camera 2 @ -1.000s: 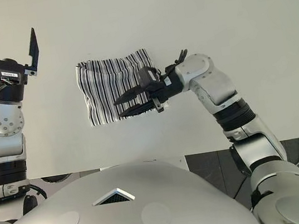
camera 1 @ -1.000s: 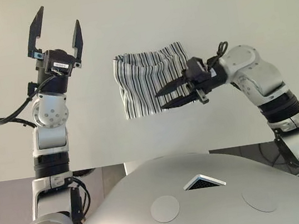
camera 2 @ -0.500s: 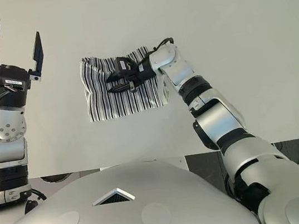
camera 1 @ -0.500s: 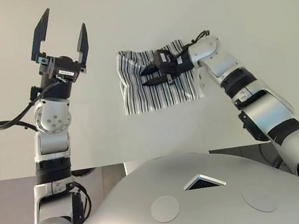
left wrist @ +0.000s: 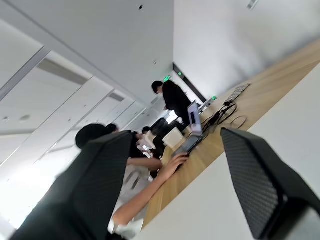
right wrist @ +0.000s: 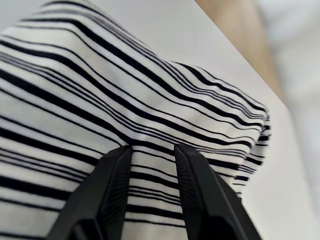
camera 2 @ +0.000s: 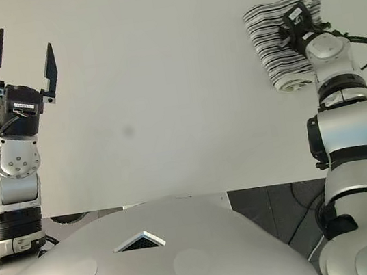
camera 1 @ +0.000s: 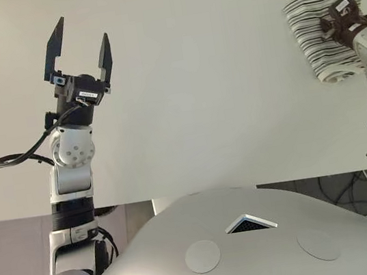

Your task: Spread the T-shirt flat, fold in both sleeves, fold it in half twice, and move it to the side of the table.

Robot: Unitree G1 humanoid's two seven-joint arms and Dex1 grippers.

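One folded bundle and two arms well apart: the striped T-shirt [camera 1: 305, 29] lies at the far right of the white tabletop [camera 1: 222, 118], doubled into a thick packet with a rolled fold at its near end. Its longer side seems to run from near to far on a slight slant. The right gripper [right wrist: 152, 150] sits directly on top of it, the arm stretched out along the right edge and the wrist tipped down onto the cloth. Its jaws are drawn close together with the tips a little apart, pressing on the striped fabric but pinching none of it. The left gripper [camera 1: 82, 29] stands upright over the left half of the tabletop, forearm vertical, its jaws spread wide, pointing up and gripping nothing, well apart from the garment. The right arm is plainly the nearer, and the only one touching the cloth. Judged from how the shirt lies, the folding looks done and the shift to the side is at or near its end. What remains appears to be lifting straight off, since a sideways pull while pressing on the fabric could drag the top layer and undo the packet.
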